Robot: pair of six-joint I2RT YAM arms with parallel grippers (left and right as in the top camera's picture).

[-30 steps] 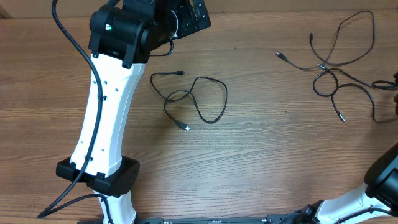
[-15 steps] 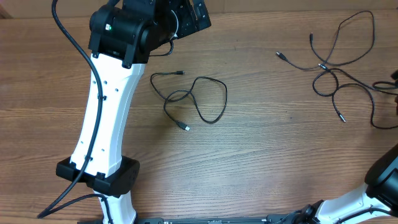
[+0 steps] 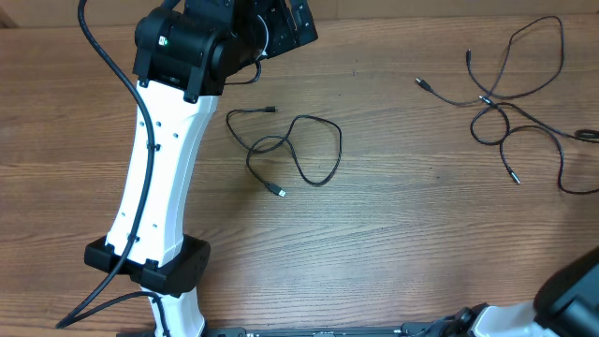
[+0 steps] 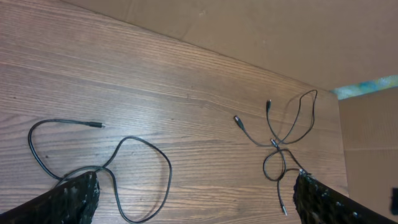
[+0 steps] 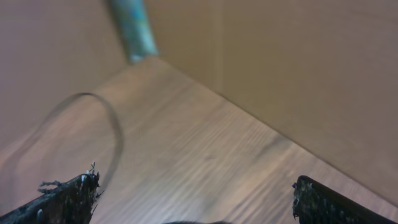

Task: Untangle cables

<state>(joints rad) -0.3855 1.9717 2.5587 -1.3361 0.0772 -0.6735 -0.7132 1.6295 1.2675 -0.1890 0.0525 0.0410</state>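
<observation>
One separate black cable [image 3: 292, 150] lies in loose loops at the table's middle left; it also shows in the left wrist view [image 4: 124, 168]. A tangle of several thin black cables [image 3: 505, 98] with small plug ends lies at the far right, also in the left wrist view [image 4: 283, 143]. My left gripper [image 4: 196, 196] is open and empty, held high above the table near the far edge. My right gripper [image 5: 193, 193] is open and empty above bare wood; a blurred cable loop [image 5: 93, 124] shows to its left. It is out of the overhead view.
The left arm [image 3: 159, 159] stretches from the near edge to the far left. The right arm's base [image 3: 571, 290] is at the near right corner. A cardboard wall [image 4: 249, 31] stands behind the table.
My right gripper has pulled back off the right edge of the overhead view. The cable strand at the right edge has shifted and settled lower. The left arm has not moved.
</observation>
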